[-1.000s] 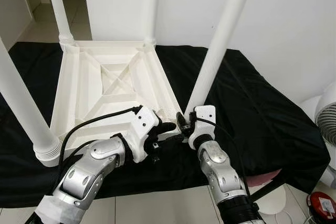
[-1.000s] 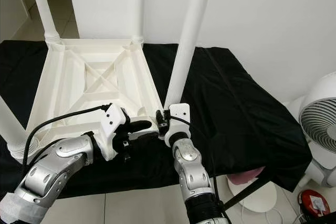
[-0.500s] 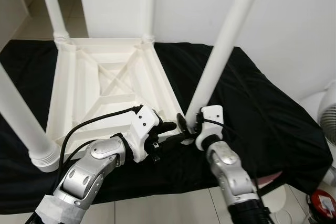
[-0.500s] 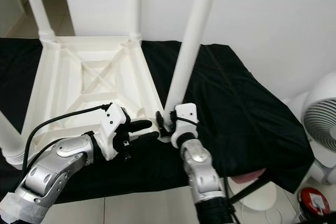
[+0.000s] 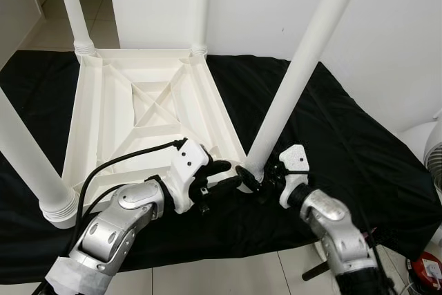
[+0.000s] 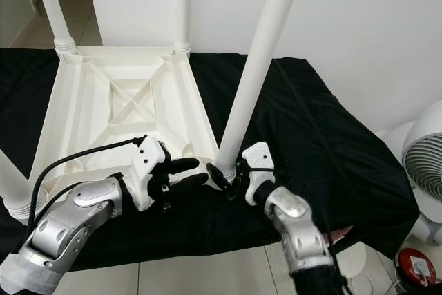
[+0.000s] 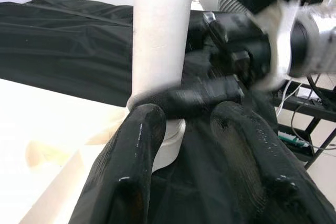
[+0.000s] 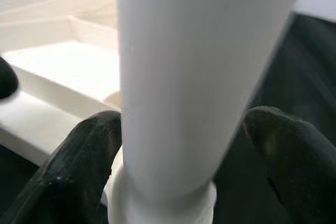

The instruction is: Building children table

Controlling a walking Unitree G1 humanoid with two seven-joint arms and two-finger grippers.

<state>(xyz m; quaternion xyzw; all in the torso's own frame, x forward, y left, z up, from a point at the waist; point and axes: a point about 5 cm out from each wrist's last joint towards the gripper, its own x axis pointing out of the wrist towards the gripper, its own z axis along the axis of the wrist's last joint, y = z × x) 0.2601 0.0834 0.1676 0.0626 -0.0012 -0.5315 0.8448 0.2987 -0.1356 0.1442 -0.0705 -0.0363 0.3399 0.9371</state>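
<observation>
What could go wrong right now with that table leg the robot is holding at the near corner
The near leg leans off upright, and the right gripper holds it only at the base, so it could tip or pop from the upturned table. In the right wrist view the fingers flank the leg with a gap on one side, so it may slip. The left gripper sits close beside the right one and they could collide.
</observation>
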